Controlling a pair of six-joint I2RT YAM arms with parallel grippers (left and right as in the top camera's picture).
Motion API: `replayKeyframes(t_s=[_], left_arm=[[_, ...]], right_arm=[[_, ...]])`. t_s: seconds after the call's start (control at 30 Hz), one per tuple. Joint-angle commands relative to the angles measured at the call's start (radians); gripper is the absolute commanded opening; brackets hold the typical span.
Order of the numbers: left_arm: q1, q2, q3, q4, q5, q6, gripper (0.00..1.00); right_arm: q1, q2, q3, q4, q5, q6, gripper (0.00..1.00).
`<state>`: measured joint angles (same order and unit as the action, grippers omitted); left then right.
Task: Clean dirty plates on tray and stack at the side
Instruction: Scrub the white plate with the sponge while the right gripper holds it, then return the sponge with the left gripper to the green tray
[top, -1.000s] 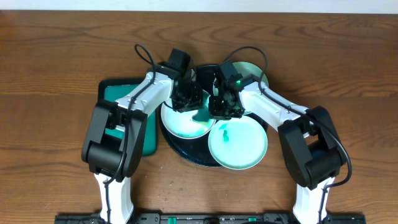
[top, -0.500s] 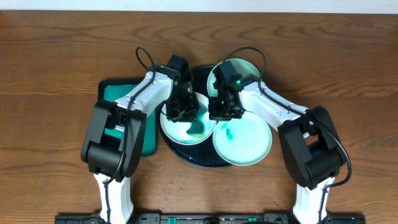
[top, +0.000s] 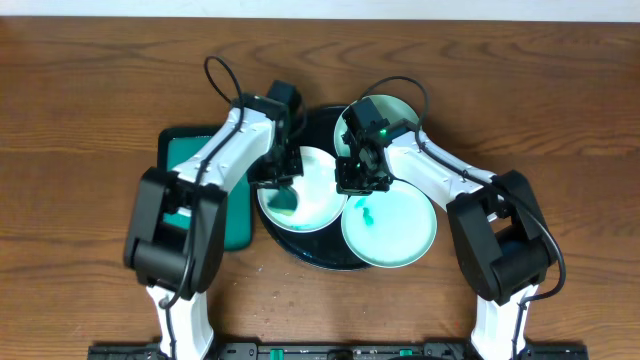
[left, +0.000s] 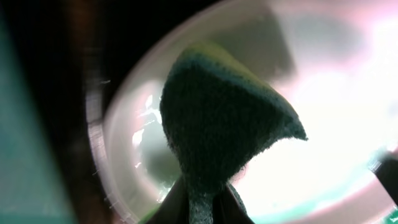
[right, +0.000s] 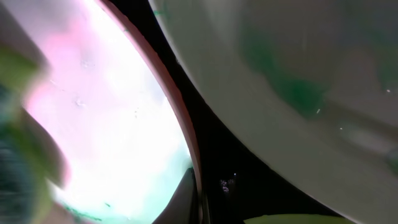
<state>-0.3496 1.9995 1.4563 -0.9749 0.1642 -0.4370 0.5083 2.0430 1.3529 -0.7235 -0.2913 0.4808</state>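
The white plate lies on the left of the black tray, with a teal smear along its lower edge. My left gripper is shut on a dark green sponge and holds it just above the white plate's left part. My right gripper is shut on the white plate's right rim. A mint plate with a teal smear lies front right and overhangs the tray. Another mint plate lies at the back right, partly under my right arm. The front mint plate also shows in the right wrist view.
A green rectangular sponge tray sits on the wooden table left of the black tray, partly under my left arm. Both arms cross over the black tray. Bare wood surrounds the trays.
My left gripper has dragged the sponge leftward across the white plate, and the teal smear in its middle is mostly gone. The front mint plate shifted slightly right. My right gripper holds still.
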Motion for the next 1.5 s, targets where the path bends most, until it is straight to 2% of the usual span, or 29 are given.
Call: replayKeyframes(t_s=[0.0,0.07,0.23,0.3,0.43,0.83,1.0,1.33,1.47], left_arm=[[0.008,-0.149,0.066,-0.051,-0.087,0.006,0.07],[0.008,-0.206,0.070,-0.081,-0.149,0.006,0.07],[0.012,-0.315,0.070,-0.208,-0.437,-0.067,0.07],[0.021,-0.326,0.070,-0.245,-0.478,-0.081,0.07],[0.069,-0.318,0.047,-0.269,-0.467,-0.081,0.07],[0.251,-0.196,-0.052,-0.129,-0.285,-0.008,0.07],[0.298,-0.122,-0.065,-0.103,-0.261,0.001,0.07],[0.307,-0.055,-0.065,-0.097,-0.261,0.011,0.08],[0.307,-0.055,-0.065,-0.095,-0.261,0.011,0.10]], right_arm=[[0.003,0.022,-0.012,-0.025,0.024,-0.026,0.01],[0.003,0.022,-0.012,-0.024,0.024,-0.026,0.01],[0.003,0.022,-0.012,-0.018,-0.008,-0.026,0.01],[0.002,0.021,-0.010,-0.016,-0.042,-0.026,0.01],[-0.002,0.011,-0.003,-0.018,-0.081,-0.027,0.01],[-0.012,-0.182,-0.003,-0.074,-0.083,-0.056,0.01],[-0.014,-0.247,-0.003,-0.089,-0.084,-0.054,0.01],[-0.064,-0.272,-0.003,-0.184,-0.143,0.211,0.01],[-0.091,-0.272,-0.004,-0.240,-0.338,0.166,0.01]])
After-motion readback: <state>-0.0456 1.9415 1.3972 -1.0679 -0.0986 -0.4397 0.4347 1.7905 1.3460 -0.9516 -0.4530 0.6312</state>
